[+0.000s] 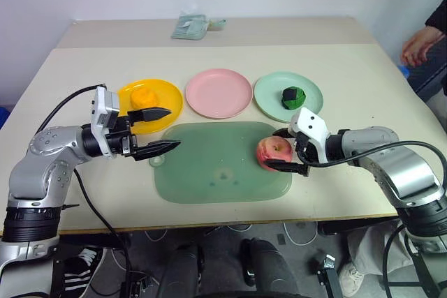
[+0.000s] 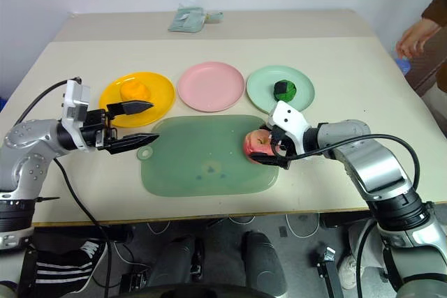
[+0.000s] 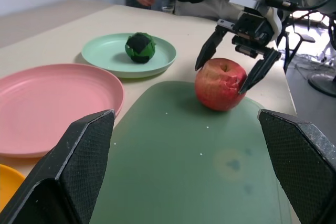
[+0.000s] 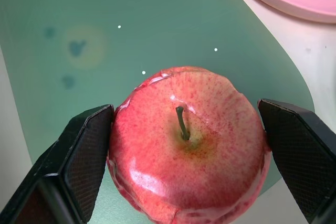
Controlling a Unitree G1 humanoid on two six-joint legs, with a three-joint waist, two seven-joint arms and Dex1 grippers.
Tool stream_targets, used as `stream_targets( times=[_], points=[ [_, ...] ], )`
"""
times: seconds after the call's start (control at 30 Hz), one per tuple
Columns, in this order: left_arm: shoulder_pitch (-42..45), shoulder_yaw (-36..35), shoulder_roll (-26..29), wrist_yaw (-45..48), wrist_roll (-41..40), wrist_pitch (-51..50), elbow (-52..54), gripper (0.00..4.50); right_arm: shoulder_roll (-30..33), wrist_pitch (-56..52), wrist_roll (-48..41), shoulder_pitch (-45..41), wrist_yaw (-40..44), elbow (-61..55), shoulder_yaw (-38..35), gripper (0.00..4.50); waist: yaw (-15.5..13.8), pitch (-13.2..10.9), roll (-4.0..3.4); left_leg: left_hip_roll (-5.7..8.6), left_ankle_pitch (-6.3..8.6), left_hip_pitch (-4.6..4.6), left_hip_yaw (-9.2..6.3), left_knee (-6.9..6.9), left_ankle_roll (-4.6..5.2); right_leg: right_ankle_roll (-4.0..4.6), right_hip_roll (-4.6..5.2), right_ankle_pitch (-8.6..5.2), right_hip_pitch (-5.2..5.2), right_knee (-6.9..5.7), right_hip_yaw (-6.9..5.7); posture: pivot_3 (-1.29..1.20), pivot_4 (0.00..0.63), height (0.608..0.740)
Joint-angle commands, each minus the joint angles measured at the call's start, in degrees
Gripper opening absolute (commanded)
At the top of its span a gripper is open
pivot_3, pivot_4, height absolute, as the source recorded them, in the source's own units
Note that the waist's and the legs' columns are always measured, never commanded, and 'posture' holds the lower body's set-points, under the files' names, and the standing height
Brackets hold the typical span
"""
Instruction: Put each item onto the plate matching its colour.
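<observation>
The pink-red fruit [image 1: 271, 149] sits upright on the right part of the pale green mat [image 1: 209, 165]. My right gripper [image 1: 273, 150] is open around the fruit, one finger on each side of it, and is starting to close. A yellow-orange fruit [image 1: 143, 95] lies on the yellow plate [image 1: 172, 99]. A dark green ball [image 1: 293, 96] lies on the mint green plate [image 1: 269, 92]. The pink plate [image 1: 218, 93] between them holds nothing. My left gripper [image 1: 174, 128] hangs open and empty, level, by the mat's left end in front of the yellow plate.
A pale folded packet [image 1: 190, 26] lies at the table's far edge. A person's hand [image 1: 419, 47] shows beyond the table's right side. Bare tabletop runs behind the plates and along the front edge.
</observation>
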State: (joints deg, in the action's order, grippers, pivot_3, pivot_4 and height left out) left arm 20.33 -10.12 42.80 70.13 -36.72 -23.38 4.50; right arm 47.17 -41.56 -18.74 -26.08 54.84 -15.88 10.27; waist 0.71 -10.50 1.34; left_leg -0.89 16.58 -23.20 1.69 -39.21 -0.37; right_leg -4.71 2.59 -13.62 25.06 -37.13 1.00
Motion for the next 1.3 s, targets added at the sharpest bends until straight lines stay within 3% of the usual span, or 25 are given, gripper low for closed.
stream_targets(
  times=[0.03, 0.2, 0.37, 0.47, 0.57, 0.67, 0.87, 0.93, 0.97, 1.0, 1.13, 1.3],
  points=[
    [0.47, -1.02, 0.42, -0.43, -0.31, 0.53, 1.4, 4.5, -0.23, -0.73, 0.75, 0.15, -0.2, 0.68, 0.53, 3.46, 0.0, 0.0, 0.0, 0.0, 0.0, 0.04, 0.0, 0.0, 0.0, 0.0, 0.0, 0.0, -0.04, 0.01, 0.0, 0.0, 0.15, 0.734],
    [2.13, -1.9, -1.13, -3.87, 1.54, 3.29, -1.02, 4.5, -4.97, -2.51, -3.03, -5.03, -1.63, 0.41, -2.47, 3.32, 0.07, -0.01, -0.01, -0.01, 0.0, 0.11, -0.01, 0.0, 0.0, 0.01, -0.01, 0.0, -0.1, 0.01, 0.0, 0.0, 0.15, 0.734],
    [5.91, -2.34, -4.71, -11.33, 4.18, 5.02, -5.97, 4.5, -17.06, -0.62, -1.49, -19.21, -10.3, 10.6, -3.91, 3.32, 0.31, -0.03, -0.04, -0.02, -0.02, 0.07, 0.02, -0.01, -0.03, 0.0, -0.06, 0.02, 0.02, -0.09, 0.04, 0.0, 0.15, 0.734],
    [5.47, -0.19, -5.04, -14.86, 9.2, 6.86, -7.87, 4.5, -25.27, 8.01, 6.44, -29.55, -18.55, 26.98, -0.39, 3.32, 0.51, -0.01, -0.03, -0.02, -0.02, 0.04, 0.0, 0.03, -0.04, 0.0, -0.05, 0.01, 0.07, -0.11, 0.02, 0.0, 0.15, 0.734],
    [4.36, -0.32, -6.66, -17.12, 9.54, 6.85, -7.09, 4.5, -29.57, 17.27, 14.62, -34.39, -22.05, 39.29, 4.9, 3.32, 0.15, 0.0, -0.01, 0.0, -0.03, -0.1, 0.05, 0.06, -0.04, 0.0, 0.01, 0.02, 0.22, -0.09, 0.02, 0.0, 0.15, 0.734],
    [2.23, -0.06, -7.71, -18.67, 9.79, 6.18, -4.66, 4.5, -34.45, 23.13, 17.2, -37.38, -23.19, 48.56, 6.13, 3.32, 0.28, -0.01, -0.02, 0.04, -0.02, -0.23, 0.09, 0.07, -0.04, -0.01, 0.14, 0.02, 0.31, -0.01, 0.01, 0.0, 0.15, 0.734],
    [-1.66, -1.75, -7.49, -19.61, 8.31, 4.89, 0.72, 4.5, -37.71, 33.09, 21.75, -39.54, -25.61, 64.15, 6.06, 3.32, 0.3, -0.01, -0.03, 0.06, -0.02, -0.28, 0.08, 0.07, -0.04, -0.01, 0.21, 0.03, 0.33, -0.01, 0.01, 0.0, 0.15, 0.734],
    [-2.9, -2.6, -6.89, -19.34, 7.91, 4.67, 1.65, 4.5, -38.01, 34.24, 21.44, -39.93, -24.68, 65.13, 5.14, 3.32, 0.55, -0.01, -0.03, 0.04, -0.02, -0.24, 0.08, 0.07, -0.06, 0.0, 0.22, 0.03, 0.33, -0.05, 0.02, 0.0, 0.15, 0.734],
    [-3.29, -2.8, -6.65, -19.44, 7.8, 4.55, 1.89, 4.5, -38.24, 34.33, 20.8, -40.21, -24.29, 65.27, 4.25, 4.3, 0.6, -0.02, -0.05, 0.02, -0.03, -0.22, 0.07, 0.07, -0.07, 0.01, 0.25, 0.03, 0.33, -0.08, 0.02, 0.0, 0.15, 0.734],
    [-3.56, -3.0, -6.55, -19.47, 7.61, 4.65, 2.05, 4.5, -38.29, 34.53, 20.47, -40.57, -24.24, 64.96, 3.51, 4.48, 0.74, -0.03, -0.05, 0.0, -0.04, -0.21, 0.06, 0.08, -0.09, 0.02, 0.24, 0.03, 0.34, -0.11, 0.01, 0.0, 0.15, 0.734],
    [-3.3, -2.87, -6.53, -19.02, 7.36, 5.22, 1.86, 4.5, -38.52, 33.67, 17.79, -41.31, -23.59, 61.6, -0.56, 4.48, 1.53, -0.04, -0.07, -0.04, -0.07, -0.17, 0.03, 0.08, -0.14, 0.07, 0.21, 0.07, 0.34, -0.18, 0.0, 0.0, 0.15, 0.734],
    [-1.26, -2.95, -6.48, -16.57, 6.33, 5.73, 0.22, 4.5, -36.51, 27.55, 8.62, -36.73, -18.57, 46.12, -7.82, 4.48, 1.59, -0.03, -0.06, -0.04, -0.07, -0.21, 0.0, 0.1, -0.14, 0.07, 0.22, 0.07, 0.34, -0.13, -0.02, 0.0, 0.15, 0.734]
  ],
)
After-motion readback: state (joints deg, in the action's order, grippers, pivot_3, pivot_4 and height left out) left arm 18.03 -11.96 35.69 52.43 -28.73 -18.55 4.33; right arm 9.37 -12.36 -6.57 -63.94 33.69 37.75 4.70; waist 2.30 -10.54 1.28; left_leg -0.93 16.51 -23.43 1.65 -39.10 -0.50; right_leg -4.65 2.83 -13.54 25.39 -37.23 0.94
